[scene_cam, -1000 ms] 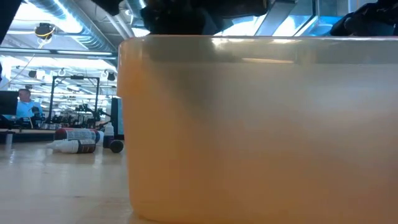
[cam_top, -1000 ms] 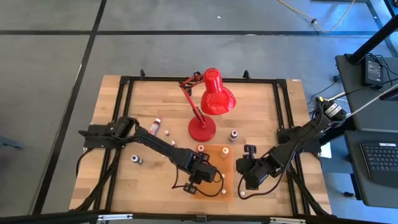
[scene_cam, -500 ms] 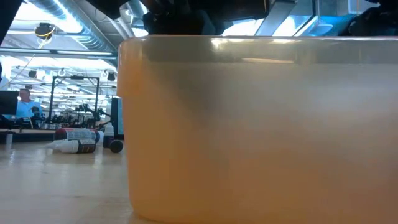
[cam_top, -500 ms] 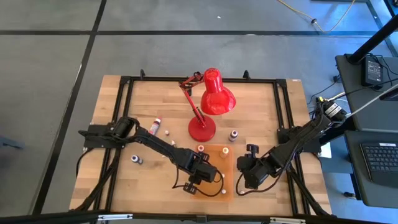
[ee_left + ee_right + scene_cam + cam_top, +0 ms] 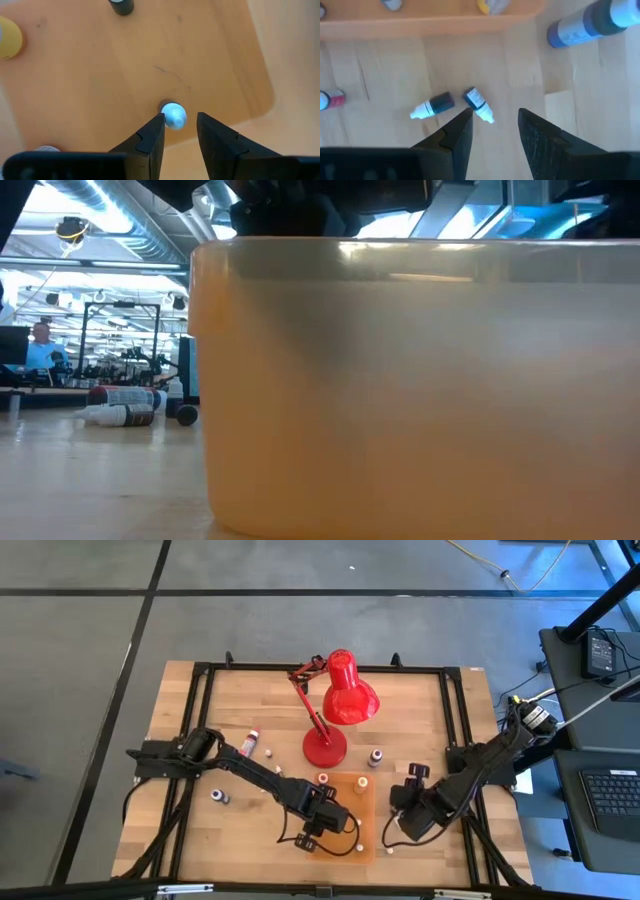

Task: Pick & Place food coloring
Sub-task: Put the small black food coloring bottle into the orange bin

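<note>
The wooden table [image 5: 420,705] is carrying everything, with the red desk lamp [image 5: 338,705] standing near its middle toward 12 o'clock. The translucent orange tray [image 5: 368,790] is sitting at 6 o'clock from the lamp base, and its wall is filling most of the low view.

The left gripper [image 5: 179,129] is hanging over the tray with its fingers slightly parted, straddling the white cap of an upright food coloring bottle [image 5: 173,115] standing on the tray floor; whether they are touching it cannot be told. More bottles are standing in the tray, one with a yellow body [image 5: 9,36].

The right gripper [image 5: 495,127] is hovering at 3 o'clock of the tray, fingers spread and empty, above two dark bottles [image 5: 455,105] lying on the wood just outside the tray wall. A red-bodied bottle [image 5: 251,741] is lying at 9 o'clock of the lamp.
</note>
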